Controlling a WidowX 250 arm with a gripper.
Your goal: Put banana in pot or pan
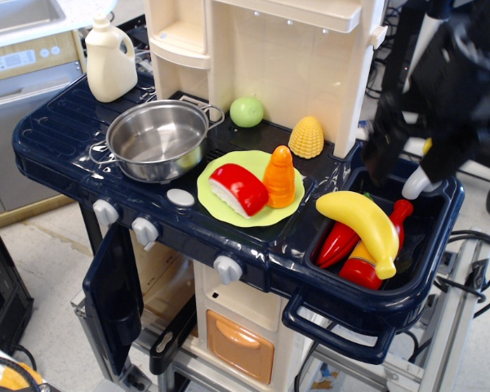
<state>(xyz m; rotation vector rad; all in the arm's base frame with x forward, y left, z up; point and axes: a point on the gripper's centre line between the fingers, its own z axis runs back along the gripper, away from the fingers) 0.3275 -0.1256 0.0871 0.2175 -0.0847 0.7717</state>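
Observation:
The yellow banana (363, 224) lies in the dark blue sink (367, 300) at the right of the toy kitchen, on top of red toy foods. The shiny steel pot (157, 139) stands empty on the stove at the left. My gripper (412, 159) is a dark, motion-blurred shape above the back of the sink, up and to the right of the banana and not touching it. Its jaws look spread apart and hold nothing.
A light-green plate (219, 211) with a red piece (238, 188) and an orange carrot (279, 175) sits between pot and sink. A yellow corn cob (307, 136), a green ball (247, 111) and a cream bottle (110, 61) stand along the back. The sink faucet (414, 184) is partly hidden behind my gripper.

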